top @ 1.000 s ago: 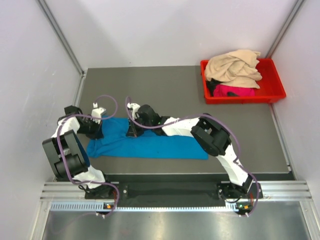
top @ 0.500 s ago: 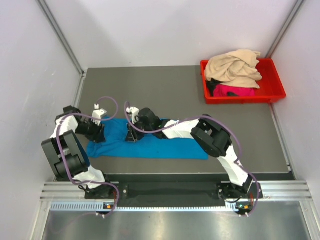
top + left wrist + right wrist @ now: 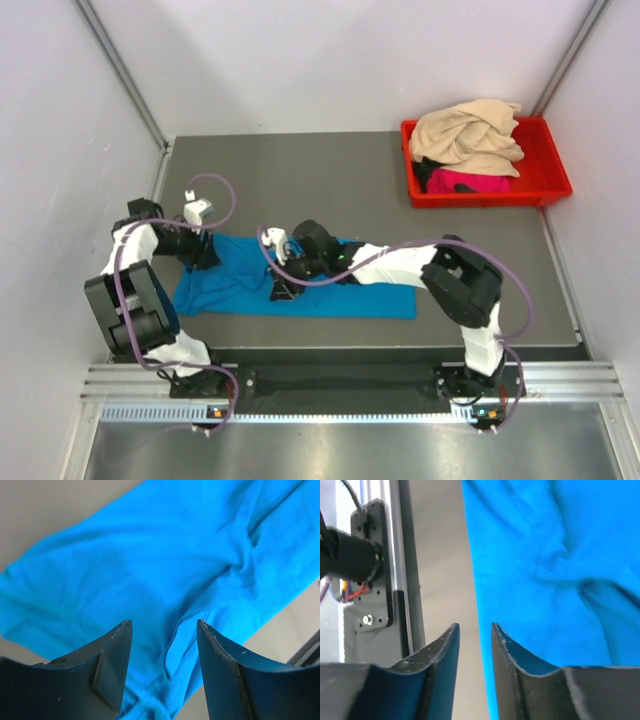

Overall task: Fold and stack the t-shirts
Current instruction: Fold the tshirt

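Grey tabletop [image 3: 350, 170] is overlaid near its front by the turquoise t-shirt [image 3: 340, 295], a long flat strip. The left fingers [image 3: 112, 660] are held spread and empty above its left end; the right fingers [image 3: 442, 655], narrowly parted, at its near edge. The beige t-shirt [image 3: 465, 135] and pink t-shirt [image 3: 468, 181] are piled in the red bin [image 3: 545, 185].

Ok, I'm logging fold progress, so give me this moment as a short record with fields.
blue t-shirt: folded into a long strip, flat on the table
left hand: open above the strip's left end, holding nothing
right hand: open over the strip's near edge, holding nothing
red bin: far right corner; beige t-shirt heaped over pink t-shirt
stack: not started
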Robot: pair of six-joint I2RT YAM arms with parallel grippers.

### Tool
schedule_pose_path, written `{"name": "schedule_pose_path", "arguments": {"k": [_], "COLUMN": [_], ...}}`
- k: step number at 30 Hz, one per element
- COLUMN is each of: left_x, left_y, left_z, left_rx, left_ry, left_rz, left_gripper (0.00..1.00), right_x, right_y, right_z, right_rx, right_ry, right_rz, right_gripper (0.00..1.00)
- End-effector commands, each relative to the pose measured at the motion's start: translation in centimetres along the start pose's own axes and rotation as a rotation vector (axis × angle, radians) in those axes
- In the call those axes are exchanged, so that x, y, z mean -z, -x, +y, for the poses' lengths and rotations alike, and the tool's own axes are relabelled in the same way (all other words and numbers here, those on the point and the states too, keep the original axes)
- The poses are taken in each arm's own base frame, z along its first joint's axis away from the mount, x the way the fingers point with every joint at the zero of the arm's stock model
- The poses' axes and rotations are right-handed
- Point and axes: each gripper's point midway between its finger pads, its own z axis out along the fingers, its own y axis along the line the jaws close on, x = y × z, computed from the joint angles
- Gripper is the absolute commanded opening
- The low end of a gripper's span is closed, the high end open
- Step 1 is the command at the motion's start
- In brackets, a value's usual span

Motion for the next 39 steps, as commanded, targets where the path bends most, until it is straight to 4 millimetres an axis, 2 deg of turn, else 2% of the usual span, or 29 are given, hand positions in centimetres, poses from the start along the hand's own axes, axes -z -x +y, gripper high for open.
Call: {"name": "schedule_pose_path", "arguments": {"k": [1,2,3,4,5,6,7,8,9,10,11,12,13,14,17,19,22,24,25,27,29,30,32,35,39], "left_x": [-0.5,-1.0,-2.5,-2.6,-3.0,-3.5,-3.7,-3.9,-4.4,-4.5,-5.1,-5.5,-5.6,-6.3,-7.4,-7.7,-8.0,-8.3,-8.4,-8.3,-7.9,-7.5,-7.0,-6.5,-6.2], "left_y": [3.4,3.6,3.1,3.2,2.9,2.4,1.6,1.3,0.7,0.4,0.3,0.0,-0.1,-0.2,-1.0,-1.4,-0.8,-1.1,-1.4,-2.0,-1.8,-2.1,-1.5,-1.9,-2.9], "left_z": [-1.9,-2.6,-3.8,-4.6,-5.0,-5.4,-5.6,-5.8,-7.1,-7.4,-8.2,-8.2,-7.0,-7.7,-8.2,-7.8,-7.3,-7.5,-7.5,-7.5,-8.1,-9.1,-9.7,-11.0,-12.1], "left_rx": [-0.116,-0.156,-0.227,-0.266,-0.293,-0.294,-0.304,-0.335,-0.374,-0.402,-0.425,-0.423,-0.435,-0.472,-0.519,-0.515,-0.542,-0.561,-0.562,-0.560,-0.546,-0.531,-0.526,-0.502,-0.485], "left_ry": [0.000,-0.001,-0.004,-0.010,-0.033,-0.064,-0.066,-0.068,-0.089,-0.084,-0.098,-0.086,-0.030,-0.037,-0.013,0.030,0.079,0.083,0.088,0.099,0.077,0.036,0.010,-0.054,-0.112], "left_rz": [-0.083,-0.078,-0.049,-0.047,-0.029,0.001,0.041,0.058,0.077,0.104,0.128,0.152,0.167,0.186,0.226,0.242,0.232,0.247,0.257,0.287,0.289,0.295,0.292,0.308,0.329], "left_gripper": [0.60,0.60,0.61,0.61,0.62,0.70,0.71,0.72,0.73,0.74,0.74,0.80,0.81,0.81,0.81,0.81,0.81,0.77,0.73,0.41,0.21,0.12,0.12,0.12,0.00], "right_x": [4.4,5.6,8.4,9.4,11.6,13.7,14.9,17.3,19.0,20.2,22.7,23.7,24.6,26.1,27.8,28.1,27.9,27.6,27.5,27.5,28.0,28.2,28.3,28.5,28.7], "right_y": [3.0,2.8,4.3,1.6,2.0,0.3,-2.0,-2.2,-5.2,-6.0,-6.1,-7.3,-8.5,-8.9,-11.2,-12.3,-12.6,-12.8,-12.8,-12.8,-13.1,-13.3,-13.7,-14.0,-14.6], "right_z": [-1.5,-3.0,-4.2,-5.3,-6.3,-8.4,-9.3,-10.2,-11.2,-11.6,-12.4,-12.6,-12.9,-13.6,-14.8,-15.0,-15.3,-15.5,-15.6,-15.6,-15.8,-15.9,-16.1,-16.2,-16.7], "right_rx": [-0.064,-0.104,-0.126,-0.220,-0.260,-0.348,-0.455,-0.501,-0.598,-0.624,-0.639,-0.663,-0.687,-0.707,-0.751,-0.761,-0.757,-0.763,-0.766,-0.764,-0.769,-0.767,-0.771,-0.767,-0.765], "right_ry": [-0.111,-0.190,-0.253,-0.307,-0.383,-0.462,-0.515,-0.608,-0.687,-0.738,-0.831,-0.876,-0.914,-0.962,-1.038,-1.054,-1.040,-1.032,-1.028,-1.026,-1.048,-1.057,-1.063,-1.070,-1.079], "right_rz": [-0.141,-0.169,-0.252,-0.235,-0.276,-0.260,-0.244,-0.282,-0.254,-0.264,-0.309,-0.298,-0.294,-0.313,-0.286,-0.256,-0.245,-0.227,-0.227,-0.233,-0.227,-0.222,-0.213,-0.197,-0.176], "right_gripper": [0.35,0.36,0.37,0.38,0.39,0.40,0.40,0.41,0.40,0.40,0.41,0.43,0.43,0.44,0.44,0.44,0.44,0.43,0.42,0.40,0.39,0.38,0.38,0.38,0.38]}}
